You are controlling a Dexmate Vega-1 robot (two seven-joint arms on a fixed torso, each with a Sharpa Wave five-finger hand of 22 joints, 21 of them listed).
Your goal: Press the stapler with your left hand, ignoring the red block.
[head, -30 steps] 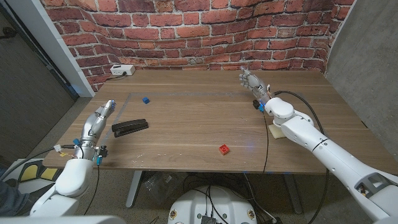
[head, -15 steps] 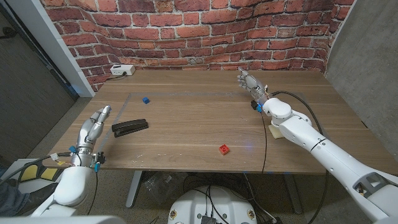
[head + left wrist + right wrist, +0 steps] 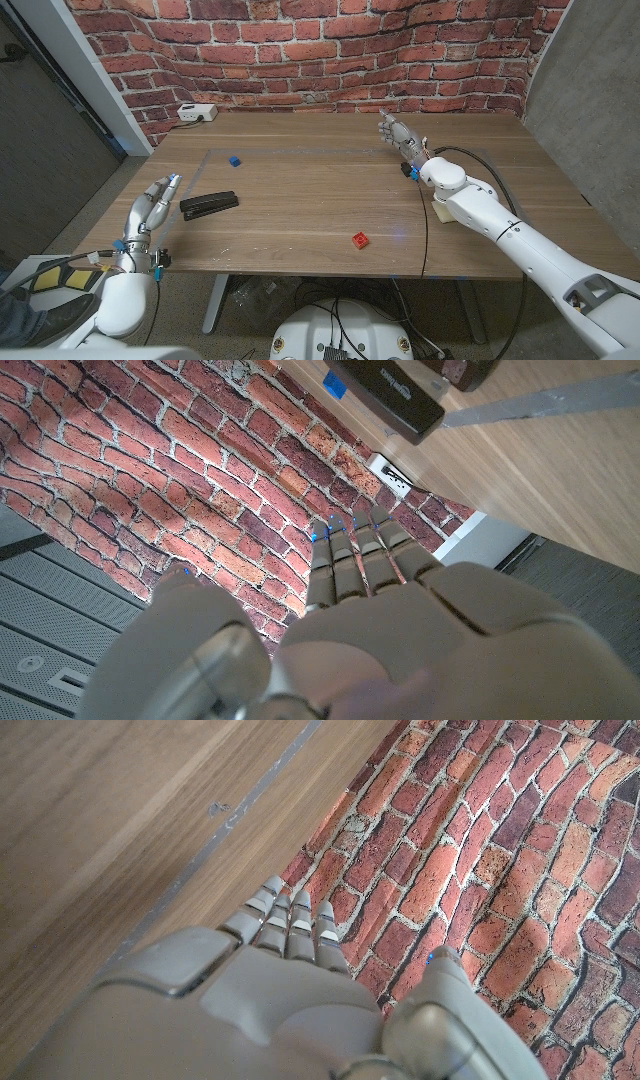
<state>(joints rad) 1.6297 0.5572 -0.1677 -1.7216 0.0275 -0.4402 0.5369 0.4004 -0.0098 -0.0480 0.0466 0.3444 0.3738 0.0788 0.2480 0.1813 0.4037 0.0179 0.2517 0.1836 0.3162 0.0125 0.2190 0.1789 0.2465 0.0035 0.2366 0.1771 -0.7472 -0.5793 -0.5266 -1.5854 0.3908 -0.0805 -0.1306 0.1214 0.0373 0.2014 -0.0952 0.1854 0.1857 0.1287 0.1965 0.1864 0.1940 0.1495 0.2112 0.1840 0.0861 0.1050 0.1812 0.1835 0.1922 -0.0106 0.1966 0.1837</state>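
At left edge of the head view, near the table (image 3: 300, 200) border: left hand (image 3: 152, 207) hovering just left of one black stapler (image 3: 209, 203), fingers extended and slightly apart, gripping nothing, not touching it. Stapler lying flat in left-centre of frame, long axis running left to right, a narrow strip of bare wood separating it from the fingertips. Same stapler (image 3: 392, 392) showing in the left wrist view beyond the outstretched fingers (image 3: 352, 560), with brick wall (image 3: 200, 490) behind.

Sitting lower centre, close to the near table edge: one red block (image 3: 361, 239), well apart from stapler and both hands. Lying upper right of the stapler: one small blue block (image 3: 234, 159). Resting at the far left corner by the wall: one white box (image 3: 196, 113).

Reaching toward upper right of frame, near the far edge: right hand (image 3: 398, 134), fingers straight and close together, holding nothing; right wrist view showing those fingers (image 3: 285, 920) over bare wood and brick. Broad open tabletop stretching between the two hands. Lying under the right forearm: one pale pad (image 3: 441, 213).
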